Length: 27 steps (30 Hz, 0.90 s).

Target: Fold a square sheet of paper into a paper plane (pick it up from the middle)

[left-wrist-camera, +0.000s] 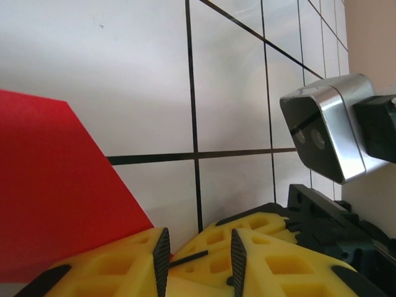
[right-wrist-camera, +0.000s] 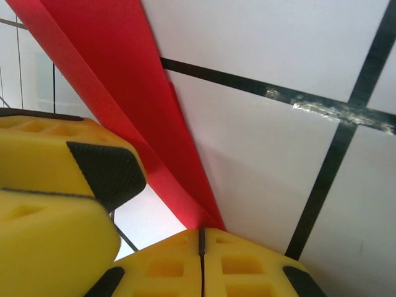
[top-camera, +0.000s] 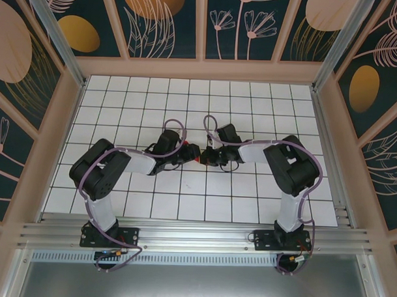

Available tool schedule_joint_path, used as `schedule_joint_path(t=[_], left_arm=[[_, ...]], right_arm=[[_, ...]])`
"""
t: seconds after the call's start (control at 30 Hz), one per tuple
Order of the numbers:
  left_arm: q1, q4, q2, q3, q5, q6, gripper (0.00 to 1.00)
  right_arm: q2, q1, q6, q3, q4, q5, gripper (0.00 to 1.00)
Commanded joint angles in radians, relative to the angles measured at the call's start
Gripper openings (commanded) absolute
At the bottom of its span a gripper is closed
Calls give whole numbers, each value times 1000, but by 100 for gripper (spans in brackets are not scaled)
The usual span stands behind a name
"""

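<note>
From my console I count two arms, the left arm (top-camera: 109,171) and the right arm (top-camera: 289,168), both reaching in to meet nose to nose near the middle of the white gridded bench (top-camera: 187,96). There is one piece of red paper (right-wrist-camera: 124,80), already creased into a long narrow wedge with a folded edge running down it. It sits right where the two claws meet and shows from above as a small red fleck between them. The right claw (right-wrist-camera: 200,238) is pressed together, its yellow fingers meeting in a thin seam, and the narrow end of the paper runs into that seam, so it is pinching the paper. The left claw (left-wrist-camera: 198,244) stands partly spread, with a clear gap between its two black pads. The paper lies just beside its left finger and not between the pads. On the left wrist view I also see one silver camera housing (left-wrist-camera: 328,127) on the other wrist, close by.
</note>
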Motion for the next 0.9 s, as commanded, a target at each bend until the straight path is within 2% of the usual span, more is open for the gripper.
schedule_joint_path(t=[0.0, 0.37, 0.87], left_arm=[[-9, -85, 38, 25, -59, 6, 33], [21, -122, 37, 7, -148, -5, 30], [112, -167, 14, -8, -166, 48, 31]], right_arm=[[80, 20, 2, -17, -104, 119, 7], [87, 21, -13, -24, -150, 162, 6], [131, 21, -36, -21, -230, 270, 5]])
